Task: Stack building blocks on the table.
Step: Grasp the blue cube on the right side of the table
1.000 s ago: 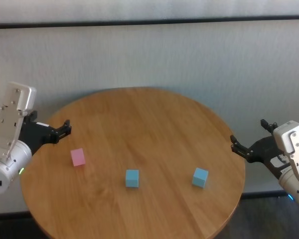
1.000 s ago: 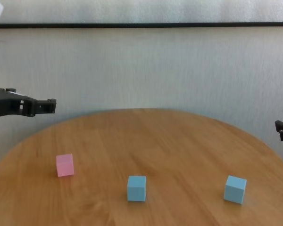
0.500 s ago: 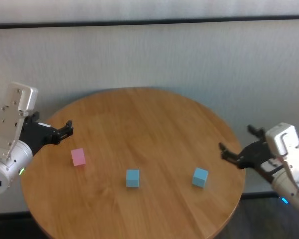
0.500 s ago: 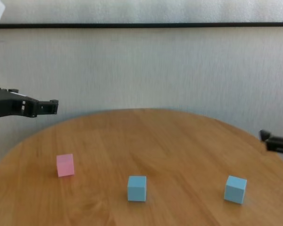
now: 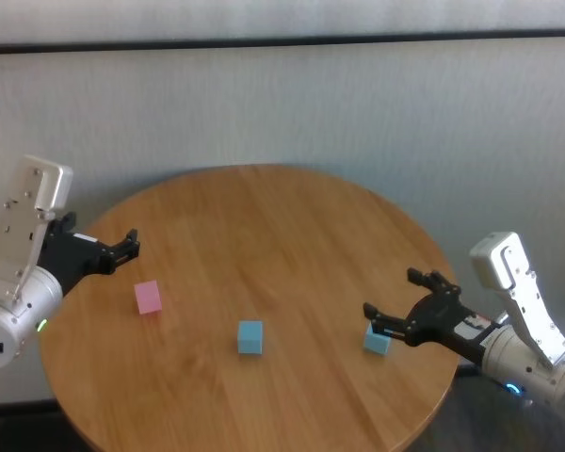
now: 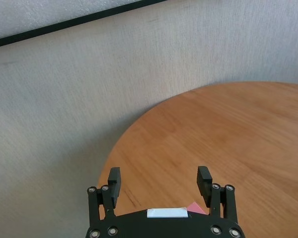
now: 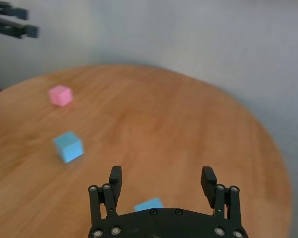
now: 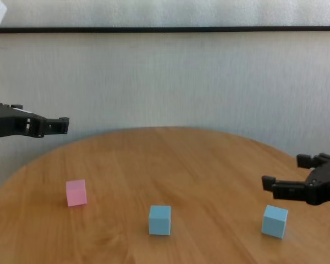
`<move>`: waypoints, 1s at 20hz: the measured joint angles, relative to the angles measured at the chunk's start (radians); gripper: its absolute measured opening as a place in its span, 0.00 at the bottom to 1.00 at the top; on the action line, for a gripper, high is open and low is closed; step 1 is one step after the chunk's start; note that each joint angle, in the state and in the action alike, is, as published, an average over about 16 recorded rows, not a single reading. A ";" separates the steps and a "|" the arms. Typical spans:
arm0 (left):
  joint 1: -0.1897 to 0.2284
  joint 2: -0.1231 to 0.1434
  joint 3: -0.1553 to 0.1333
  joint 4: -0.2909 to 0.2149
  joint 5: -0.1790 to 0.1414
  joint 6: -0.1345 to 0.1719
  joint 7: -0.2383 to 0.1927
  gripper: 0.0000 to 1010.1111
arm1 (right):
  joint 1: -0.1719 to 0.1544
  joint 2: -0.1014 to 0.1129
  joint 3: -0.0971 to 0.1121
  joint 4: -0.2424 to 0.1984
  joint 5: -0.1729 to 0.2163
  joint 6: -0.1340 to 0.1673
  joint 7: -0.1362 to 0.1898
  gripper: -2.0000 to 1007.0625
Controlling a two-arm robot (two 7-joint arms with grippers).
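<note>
On the round wooden table (image 5: pixel 264 226) stand three cubes, all apart. The pink cube (image 5: pixel 148 297) is at the left, also in the chest view (image 8: pixel 76 192). One light blue cube (image 5: pixel 250 336) is in the middle (image 8: pixel 159 219). The other light blue cube (image 5: pixel 377 340) is at the right (image 8: pixel 274 221). My right gripper (image 5: pixel 390 294) is open and empty, hovering just above the right blue cube, which shows under it in the right wrist view (image 7: pixel 149 204). My left gripper (image 5: pixel 129 242) is open and empty, above the table's left edge behind the pink cube.
A pale wall (image 5: pixel 292 104) with a dark stripe runs close behind the table. The table's curved rim (image 8: pixel 170 130) drops off on all sides. The other two cubes show farther off in the right wrist view, blue (image 7: pixel 68 147) and pink (image 7: pixel 60 94).
My right gripper has moved in from beyond the table's right edge to above the right blue cube. The left arm has barely moved. The cubes have not moved.
</note>
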 joint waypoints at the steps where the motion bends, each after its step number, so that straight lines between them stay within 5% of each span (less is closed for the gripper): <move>1: 0.000 0.000 0.000 0.000 0.000 0.000 0.000 0.99 | 0.004 0.001 -0.001 0.002 0.008 0.008 0.022 0.99; 10: 0.001 0.001 0.001 -0.001 -0.001 0.001 -0.002 0.99 | 0.039 0.037 -0.011 0.026 0.025 0.045 0.184 0.99; 20: 0.001 0.002 0.002 -0.002 -0.002 0.002 -0.003 0.99 | 0.074 0.060 -0.027 0.064 -0.008 0.076 0.282 0.99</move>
